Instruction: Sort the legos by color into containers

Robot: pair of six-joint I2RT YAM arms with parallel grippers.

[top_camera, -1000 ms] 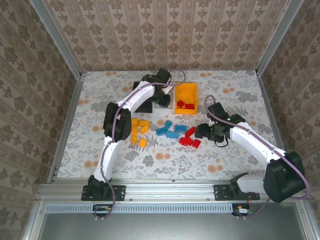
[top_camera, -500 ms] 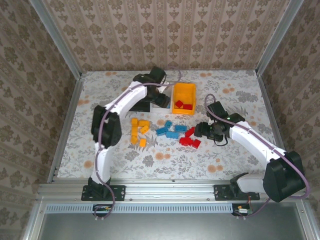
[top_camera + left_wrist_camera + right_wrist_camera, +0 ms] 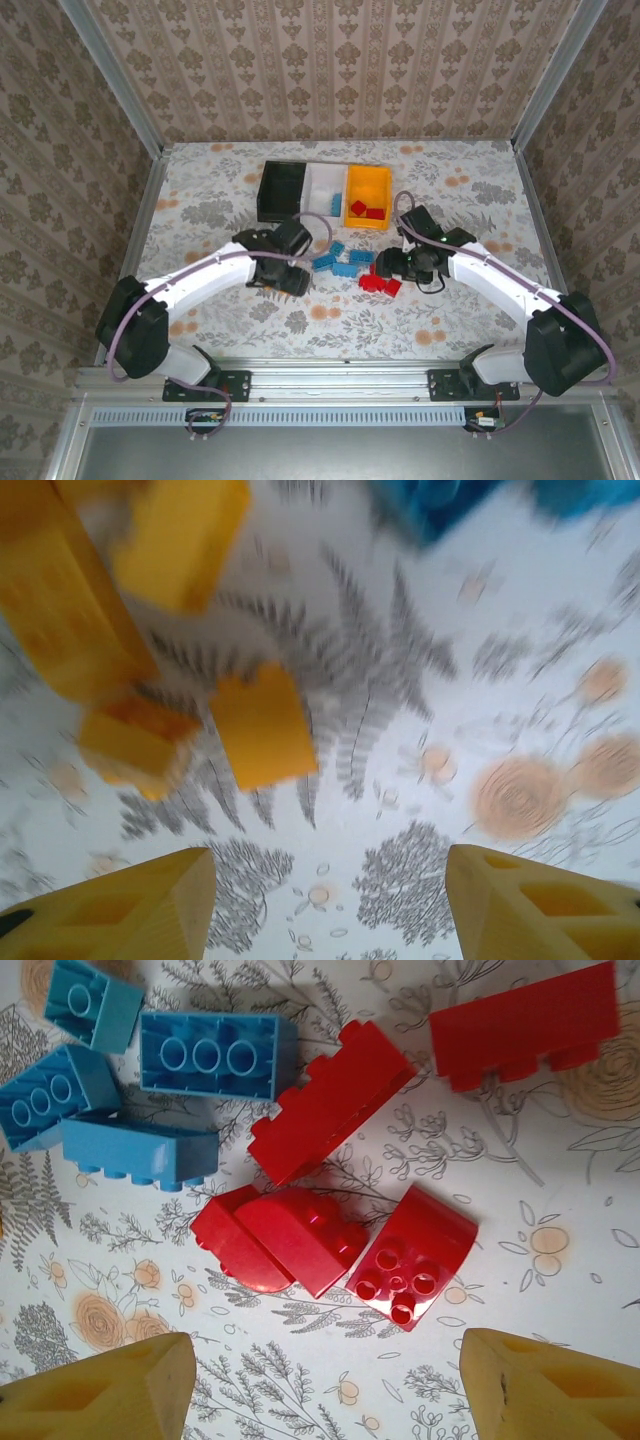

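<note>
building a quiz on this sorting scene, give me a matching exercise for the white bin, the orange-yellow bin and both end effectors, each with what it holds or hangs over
Column one
1. white bin
2. orange-yellow bin
3. left end effector
4. right end effector

Column two
a. holds red bricks
b. open above the loose red bricks on the table
c. holds a blue brick
d. open above the loose orange-yellow bricks on the table

Pairs: 1-c, 2-a, 3-d, 4-b
</note>
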